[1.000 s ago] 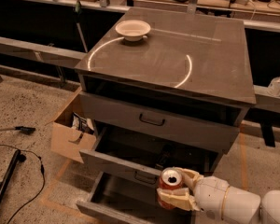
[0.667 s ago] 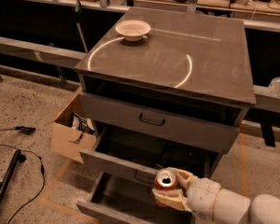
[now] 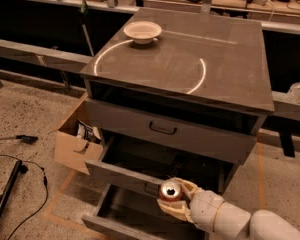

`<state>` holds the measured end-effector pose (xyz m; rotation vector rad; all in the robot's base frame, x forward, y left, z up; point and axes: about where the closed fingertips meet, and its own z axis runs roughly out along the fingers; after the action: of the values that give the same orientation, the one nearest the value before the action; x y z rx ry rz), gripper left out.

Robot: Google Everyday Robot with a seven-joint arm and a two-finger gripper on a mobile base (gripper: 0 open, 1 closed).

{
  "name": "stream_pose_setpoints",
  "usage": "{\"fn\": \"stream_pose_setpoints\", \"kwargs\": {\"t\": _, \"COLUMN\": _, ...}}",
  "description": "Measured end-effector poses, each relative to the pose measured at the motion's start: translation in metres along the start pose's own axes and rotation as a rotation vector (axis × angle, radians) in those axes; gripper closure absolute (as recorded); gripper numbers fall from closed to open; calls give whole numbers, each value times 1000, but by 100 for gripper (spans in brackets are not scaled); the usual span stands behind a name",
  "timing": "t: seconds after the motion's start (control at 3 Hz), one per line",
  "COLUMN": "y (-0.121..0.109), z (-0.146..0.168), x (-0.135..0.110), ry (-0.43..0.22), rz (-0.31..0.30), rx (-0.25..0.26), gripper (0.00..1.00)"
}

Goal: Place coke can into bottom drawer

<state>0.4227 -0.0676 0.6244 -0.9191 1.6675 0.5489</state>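
Observation:
The coke can (image 3: 170, 190), red with a silver top and pull tab, is held upright in my gripper (image 3: 176, 200), whose pale fingers (image 3: 173, 211) close around its sides. The gripper reaches in from the lower right and holds the can above the right part of the bottom drawer (image 3: 121, 215), which is pulled out and open. The can sits just in front of the middle drawer's front (image 3: 121, 176). The bottom of the can is hidden by the fingers.
The grey cabinet (image 3: 190, 64) has a white bowl (image 3: 142, 32) on its top. The top drawer (image 3: 165, 129) is shut and the middle drawer is pulled out. An open cardboard box (image 3: 77, 139) stands left of the cabinet. Cables (image 3: 20, 174) lie on the floor at left.
My gripper with the can has moved left and slightly down, further over the bottom drawer. The cabinet and bowl have not moved.

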Motion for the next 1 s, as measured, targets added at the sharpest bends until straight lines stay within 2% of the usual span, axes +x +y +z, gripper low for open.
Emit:
{"fn": "stream_pose_setpoints", "kwargs": {"t": 0.33, "y": 0, "z": 12, "x": 14, "ry": -7, "rz": -8, "rx": 5, "gripper": 100}}
{"fn": "stream_pose_setpoints", "kwargs": {"t": 0.67, "y": 2, "z": 22, "x": 38, "ry": 12, "rz": -5, "rx": 4, "gripper": 100}}
{"fn": "stream_pose_setpoints", "kwargs": {"t": 1.0, "y": -6, "z": 31, "x": 69, "ry": 49, "rz": -25, "rx": 13, "gripper": 100}}
